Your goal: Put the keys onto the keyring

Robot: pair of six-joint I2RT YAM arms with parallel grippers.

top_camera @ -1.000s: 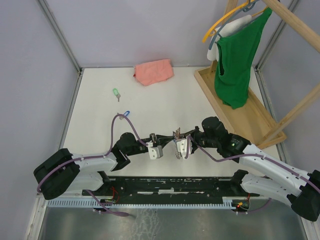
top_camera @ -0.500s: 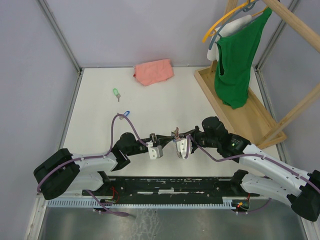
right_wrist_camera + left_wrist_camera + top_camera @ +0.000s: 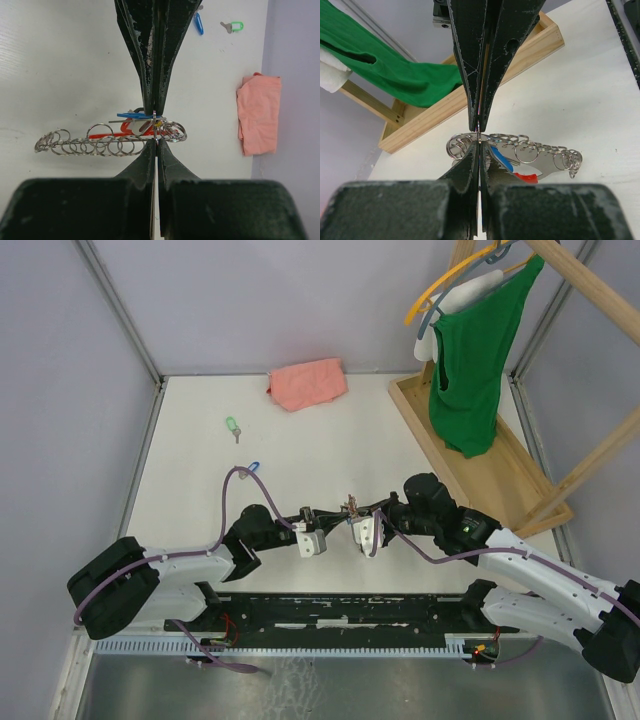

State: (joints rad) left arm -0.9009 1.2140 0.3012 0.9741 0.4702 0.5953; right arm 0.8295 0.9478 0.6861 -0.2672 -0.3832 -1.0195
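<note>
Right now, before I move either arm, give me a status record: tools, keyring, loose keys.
left tool: shut, pinching a ring of the keyring chain
right tool: shut on the same chain, tip to tip with the left tool
among the rings: threaded blue key, threaded red key
loose keys: green key, loose blue key, both lying away from the chain
also there: pink cloth

The silver chain of small metal rings [image 3: 352,504], pinched between left gripper [image 3: 478,144] and right gripper [image 3: 155,138], has stayed in the same spot
</note>
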